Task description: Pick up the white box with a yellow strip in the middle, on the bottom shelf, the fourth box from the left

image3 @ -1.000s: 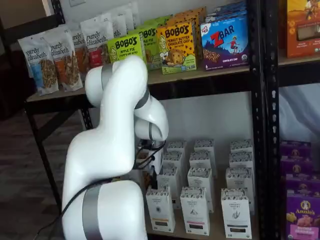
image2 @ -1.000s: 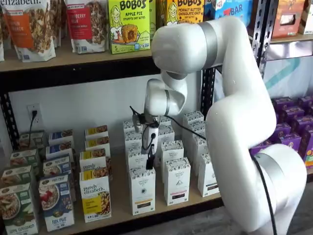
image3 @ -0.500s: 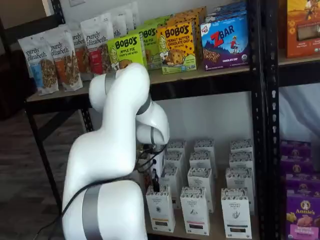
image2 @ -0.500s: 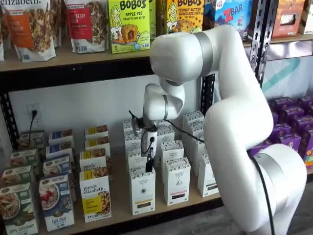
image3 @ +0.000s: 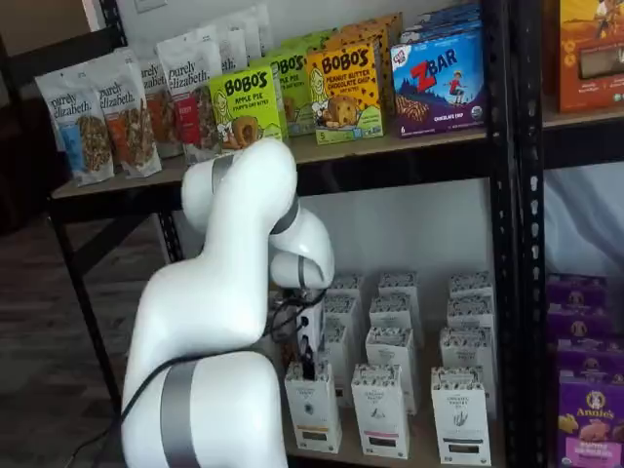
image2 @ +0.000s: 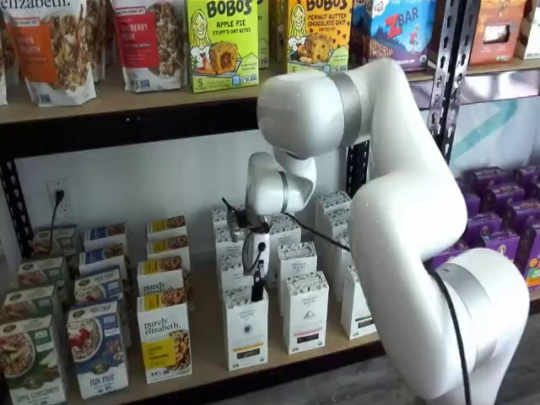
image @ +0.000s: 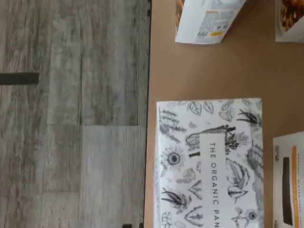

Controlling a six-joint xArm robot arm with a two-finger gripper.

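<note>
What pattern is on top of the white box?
Grey botanical line drawings on the white box, clearest in the wrist view.

The wall [image2: 152,181] behind the shelves is plain white. A wall plug [image2: 59,201] sits on it, with a black cord plugged in. The floor [image: 71,118] is grey wood planks. The shelf posts [image3: 505,244] are black metal with small holes. A dark chair [image3: 44,58] stands far back by the side.
</note>
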